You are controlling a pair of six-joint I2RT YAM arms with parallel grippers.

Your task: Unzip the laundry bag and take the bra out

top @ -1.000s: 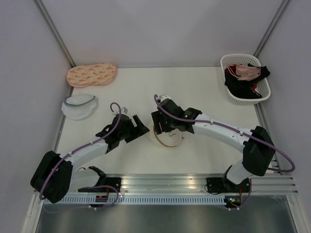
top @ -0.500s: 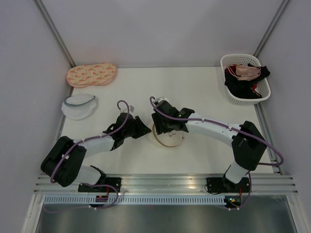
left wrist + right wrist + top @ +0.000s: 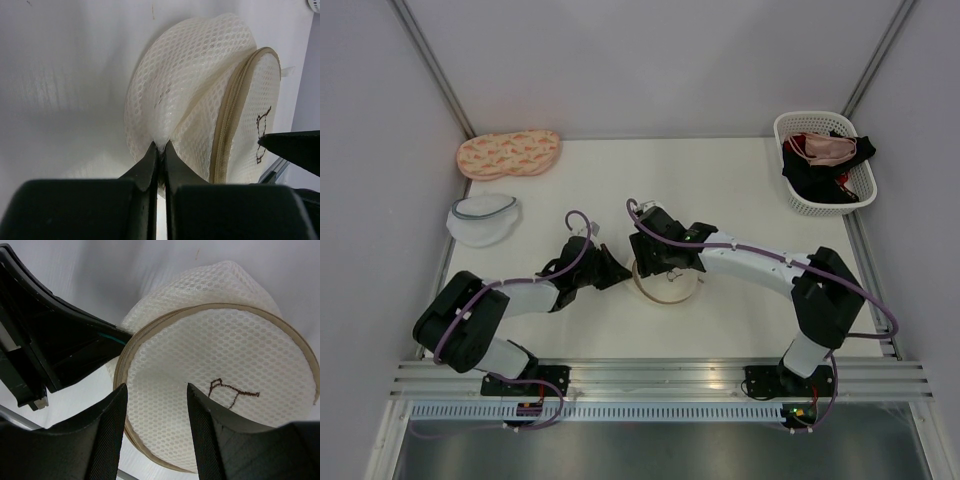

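The laundry bag (image 3: 667,287) is a round cream mesh pouch in the middle of the table, with a beige zip rim (image 3: 231,114) and a small dark bra symbol (image 3: 231,391) on its flat face. My left gripper (image 3: 161,146) is at its left side, shut on a pinched fold of the domed mesh (image 3: 165,132). My right gripper (image 3: 156,390) hovers just above the flat face, jaws open with only mesh showing between them. In the top view the left gripper (image 3: 616,272) and right gripper (image 3: 663,262) meet at the bag. The bra is hidden.
A white mesh pouch with a grey-blue rim (image 3: 483,218) and a long peach patterned pouch (image 3: 508,154) lie at the far left. A white basket (image 3: 807,115) at the back right holds a pink garment (image 3: 825,150) and a black garment (image 3: 810,182). A metal rail (image 3: 660,375) runs along the near edge.
My left gripper has moved right to the bag and closed on its mesh. My right gripper has stayed over the bag and narrowed a little.
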